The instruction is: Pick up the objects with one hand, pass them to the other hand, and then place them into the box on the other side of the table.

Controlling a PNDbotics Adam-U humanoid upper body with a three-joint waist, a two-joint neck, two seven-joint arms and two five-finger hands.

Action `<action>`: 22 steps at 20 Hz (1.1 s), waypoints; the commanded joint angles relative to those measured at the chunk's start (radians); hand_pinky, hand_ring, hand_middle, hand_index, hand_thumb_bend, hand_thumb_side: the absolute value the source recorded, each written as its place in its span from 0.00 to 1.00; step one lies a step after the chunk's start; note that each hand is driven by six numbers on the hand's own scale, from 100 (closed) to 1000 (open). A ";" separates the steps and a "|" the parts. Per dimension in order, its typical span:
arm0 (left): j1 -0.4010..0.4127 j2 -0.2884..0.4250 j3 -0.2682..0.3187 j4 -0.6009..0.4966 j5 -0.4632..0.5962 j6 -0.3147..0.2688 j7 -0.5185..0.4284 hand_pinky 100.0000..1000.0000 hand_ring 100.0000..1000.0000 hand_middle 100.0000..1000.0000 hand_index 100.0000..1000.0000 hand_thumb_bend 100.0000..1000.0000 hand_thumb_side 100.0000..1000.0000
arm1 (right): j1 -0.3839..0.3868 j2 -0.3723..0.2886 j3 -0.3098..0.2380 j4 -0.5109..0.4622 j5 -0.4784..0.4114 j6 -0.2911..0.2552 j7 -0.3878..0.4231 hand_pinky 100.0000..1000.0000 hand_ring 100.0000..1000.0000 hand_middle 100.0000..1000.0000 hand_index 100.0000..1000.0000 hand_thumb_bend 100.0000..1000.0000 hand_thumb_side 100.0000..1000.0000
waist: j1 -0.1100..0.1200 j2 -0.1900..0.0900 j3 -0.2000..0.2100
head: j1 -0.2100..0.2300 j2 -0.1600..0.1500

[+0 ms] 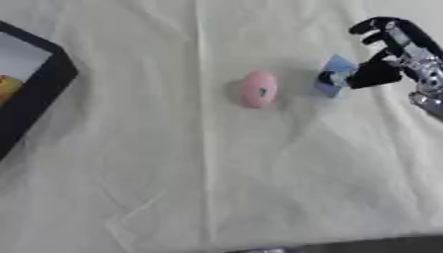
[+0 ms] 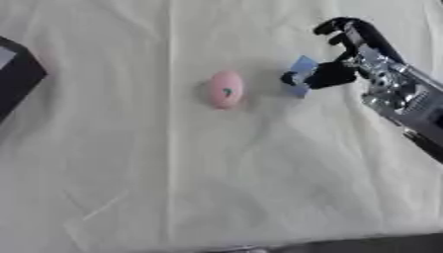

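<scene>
A small blue cube (image 1: 339, 65) sits tilted at the right of the cream cloth, with a shadow under it. My right hand (image 2: 380, 81) comes in from the right. Its lower black fingertips (image 1: 333, 78) are curled onto the blue cube and pinch its edge, while another finger (image 1: 374, 25) curls above, away from it. A pink egg-shaped object (image 1: 258, 89) with a small dark mark lies on the cloth just left of the blue cube, untouched. The black box (image 1: 48, 84) with a white inside stands at the far left edge. My left hand shows in no view.
Something yellow and orange (image 1: 7, 86) lies inside the box. The wrinkled cream cloth (image 1: 216, 173) covers the table, and its front edge runs along the bottom of the views.
</scene>
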 commanded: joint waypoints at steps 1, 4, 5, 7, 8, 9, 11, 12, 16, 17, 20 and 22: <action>-0.009 0.014 0.006 -0.014 -0.004 0.004 -0.001 0.87 0.58 0.47 0.70 0.00 0.57 | 0.001 -0.043 -0.025 -0.010 0.028 0.016 0.000 0.63 0.85 0.81 0.78 0.66 0.09 | -0.009 0.000 0.001 | -0.006 -0.018; -0.007 0.013 0.006 -0.014 -0.009 0.006 -0.003 0.87 0.58 0.47 0.70 0.00 0.57 | 0.006 -0.043 -0.031 -0.010 0.040 0.025 0.001 0.65 0.86 0.82 0.78 0.65 0.09 | -0.008 0.005 0.003 | -0.011 -0.022; -0.006 0.013 0.006 -0.014 -0.011 0.007 -0.003 0.87 0.58 0.47 0.70 0.00 0.57 | 0.008 -0.043 -0.032 -0.010 0.043 0.028 0.002 0.65 0.86 0.82 0.78 0.64 0.09 | -0.008 0.007 0.004 | -0.012 -0.023; -0.006 0.012 0.006 -0.014 -0.013 0.008 -0.004 0.87 0.58 0.47 0.70 0.00 0.57 | 0.011 -0.040 -0.034 -0.010 0.046 0.036 -0.001 0.64 0.83 0.80 0.78 0.62 0.16 | -0.008 0.011 0.006 | -0.015 -0.027; -0.006 0.011 0.005 -0.015 -0.014 0.008 -0.004 0.87 0.58 0.47 0.70 0.00 0.56 | 0.013 -0.038 -0.033 -0.010 0.045 0.039 -0.002 0.64 0.83 0.78 0.77 0.61 0.17 | -0.007 0.013 0.007 | -0.016 -0.029; -0.005 0.011 0.005 -0.015 -0.015 0.008 -0.004 0.87 0.58 0.47 0.70 0.00 0.56 | 0.014 -0.037 -0.033 -0.010 0.044 0.042 -0.002 0.64 0.83 0.76 0.77 0.61 0.17 | -0.007 0.015 0.008 | -0.017 -0.029; -0.004 0.010 0.005 -0.015 -0.018 0.009 -0.004 0.87 0.58 0.47 0.70 0.00 0.56 | 0.016 -0.034 -0.032 -0.010 0.039 0.043 -0.002 0.64 0.82 0.75 0.76 0.59 0.17 | -0.006 0.019 0.010 | -0.019 -0.029; -0.003 0.009 0.005 -0.014 -0.019 0.010 -0.004 0.87 0.58 0.47 0.70 0.00 0.56 | 0.018 -0.033 -0.031 -0.010 0.036 0.043 -0.001 0.64 0.83 0.74 0.76 0.59 0.17 | -0.006 0.020 0.010 | -0.020 -0.029; 0.001 0.008 0.005 -0.011 -0.025 0.015 -0.006 0.87 0.58 0.47 0.70 0.00 0.56 | 0.022 -0.031 -0.035 -0.010 0.020 0.040 0.003 0.64 0.82 0.74 0.76 0.58 0.17 | -0.006 0.024 0.010 | -0.020 -0.028; 0.002 0.008 0.005 -0.010 -0.027 0.016 -0.006 0.87 0.58 0.47 0.70 0.00 0.56 | 0.023 -0.031 -0.036 -0.010 0.017 0.041 0.003 0.64 0.82 0.74 0.76 0.58 0.17 | -0.006 0.025 0.010 | -0.021 -0.028; 0.003 0.007 0.005 -0.009 -0.030 0.018 -0.005 0.87 0.58 0.47 0.70 0.00 0.55 | 0.028 -0.031 -0.039 -0.010 0.012 0.046 0.003 0.65 0.83 0.74 0.76 0.58 0.17 | -0.005 0.027 0.011 | -0.020 -0.029; 0.004 0.007 0.004 -0.008 -0.032 0.020 -0.005 0.87 0.58 0.47 0.70 0.00 0.55 | 0.031 -0.030 -0.040 -0.010 0.012 0.049 0.004 0.65 0.83 0.74 0.76 0.58 0.17 | -0.005 0.029 0.011 | -0.019 -0.030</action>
